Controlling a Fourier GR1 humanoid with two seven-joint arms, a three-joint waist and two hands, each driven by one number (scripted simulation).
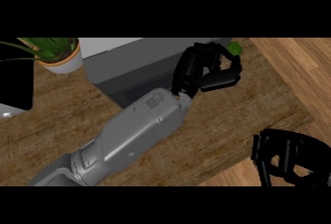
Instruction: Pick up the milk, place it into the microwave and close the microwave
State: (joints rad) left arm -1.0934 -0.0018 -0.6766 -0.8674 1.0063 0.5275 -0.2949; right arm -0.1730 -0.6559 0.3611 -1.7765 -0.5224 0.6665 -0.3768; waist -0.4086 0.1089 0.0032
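The milk shows nowhere in the head view. The grey microwave (139, 61) stands at the back of the wooden counter, its dark front (132, 92) facing me; I cannot tell how its door stands. My left hand (208, 70) is at the microwave's right end, reached in on a long grey forearm (132, 135) from the lower left. Its fingers are curled in, their tips meeting the thumb, and nothing shows between them. My right hand (287, 159) rests open at the lower right, off the counter's edge.
A potted green plant (57, 51) stands at the back left beside the microwave. A black appliance (16, 81) fills the far left edge. A small green object (235, 48) peeks out behind my left hand. The counter (252, 109) ends along a diagonal edge at the right.
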